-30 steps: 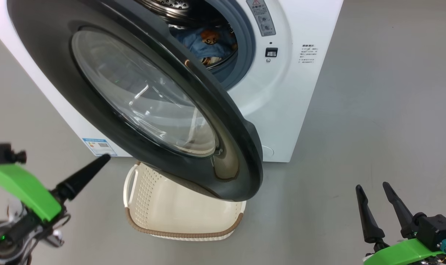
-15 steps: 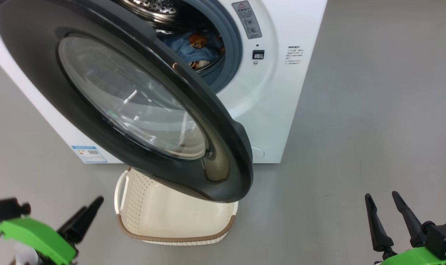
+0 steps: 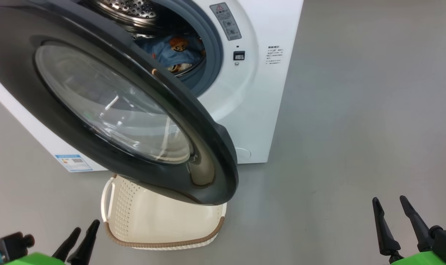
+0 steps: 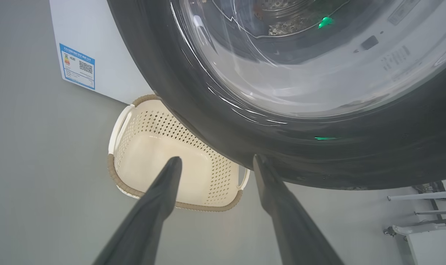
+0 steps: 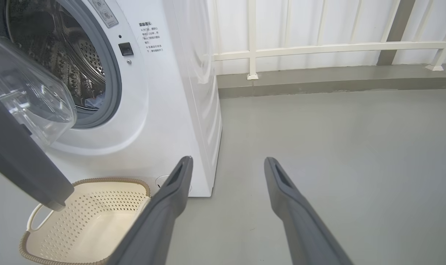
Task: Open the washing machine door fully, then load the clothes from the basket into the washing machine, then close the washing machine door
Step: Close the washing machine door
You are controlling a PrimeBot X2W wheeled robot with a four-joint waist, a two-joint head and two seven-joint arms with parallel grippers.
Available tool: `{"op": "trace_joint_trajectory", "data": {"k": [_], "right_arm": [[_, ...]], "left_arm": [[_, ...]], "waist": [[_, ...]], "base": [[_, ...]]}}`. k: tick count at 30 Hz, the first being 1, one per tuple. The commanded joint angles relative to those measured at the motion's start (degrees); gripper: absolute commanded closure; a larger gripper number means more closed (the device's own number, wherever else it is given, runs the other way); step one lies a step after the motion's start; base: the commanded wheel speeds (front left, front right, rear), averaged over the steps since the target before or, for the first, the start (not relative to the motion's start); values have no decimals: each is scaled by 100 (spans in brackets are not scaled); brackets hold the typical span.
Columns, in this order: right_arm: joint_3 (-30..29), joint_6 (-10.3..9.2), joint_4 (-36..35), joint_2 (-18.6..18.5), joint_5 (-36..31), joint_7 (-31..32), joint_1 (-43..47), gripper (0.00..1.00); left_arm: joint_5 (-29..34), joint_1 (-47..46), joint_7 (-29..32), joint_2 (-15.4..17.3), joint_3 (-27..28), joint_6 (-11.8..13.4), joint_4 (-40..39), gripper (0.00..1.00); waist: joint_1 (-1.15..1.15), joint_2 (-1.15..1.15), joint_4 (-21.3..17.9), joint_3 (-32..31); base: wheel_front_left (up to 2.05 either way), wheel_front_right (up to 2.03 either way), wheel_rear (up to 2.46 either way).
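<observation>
The white washing machine point(image 3: 259, 110) stands ahead with its black-rimmed door point(image 3: 208, 147) swung out, hanging over the basket. The blue clothes point(image 3: 171, 51) with orange faces lie inside the steel drum. The cream basket point(image 3: 160, 221) sits on the floor under the door and looks empty. My left gripper point(image 3: 86, 227) is open at the lower left, short of the basket's left handle. In the left wrist view its fingers point(image 4: 160, 191) frame the basket point(image 4: 153, 147) below the door rim point(image 4: 208, 121). My right gripper point(image 3: 388, 200) is open over bare floor at the lower right, holding nothing.
Grey floor point(image 3: 355, 110) stretches to the right of the machine. A white railing and wall point(image 5: 318, 48) run behind it. A blue label point(image 4: 77, 66) marks the machine's lower corner. White furniture legs point(image 4: 421, 221) stand beyond the door.
The head camera has shifted, sliding the scene left and down. My left gripper has dropped from mid-left to the bottom-left corner. Door, basket and clothes keep their places.
</observation>
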Motion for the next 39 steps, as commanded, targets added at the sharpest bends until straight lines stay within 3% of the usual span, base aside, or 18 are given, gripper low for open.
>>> {"op": "trace_joint_trajectory", "data": {"k": [1,8,10,11,16,26,32,39], "right_arm": [[101,9,-161,-100,-11,-28,-26,0],[56,9,-169,-81,-13,-28,-52,0],[24,9,-174,-78,-16,-28,-46,0],[24,9,-174,-78,-16,-28,-46,0],[-28,9,-191,-67,-16,-28,-42,0],[-88,9,-205,-57,-17,-28,-24,0],[-77,9,-190,-42,-14,-28,-22,0],[-61,9,-151,-31,6,-28,-39,0]], "left_arm": [[171,-138,-281,316,93,-17,7,0],[563,-148,-678,290,-86,-17,263,0],[1099,-78,-688,51,571,-17,285,0],[1099,-78,-688,51,571,-17,285,0],[2265,286,-690,-469,1515,-17,101,0],[4180,817,-691,-1354,2575,-17,-451,0],[4836,1009,-691,-1880,3147,-17,-652,0],[5056,1082,-691,-2135,3256,-17,-520,0]], "waist": [[0,0,-49,18],[0,0,-159,21],[0,0,-179,5],[0,0,-179,5],[0,0,-207,-24],[0,0,-195,-93],[0,0,-168,-121],[0,0,-159,-157]], "base": [[0,0,0],[0,0,0],[0,0,0],[0,0,0],[0,0,0],[0,0,0],[0,0,0],[0,0,0]]}}
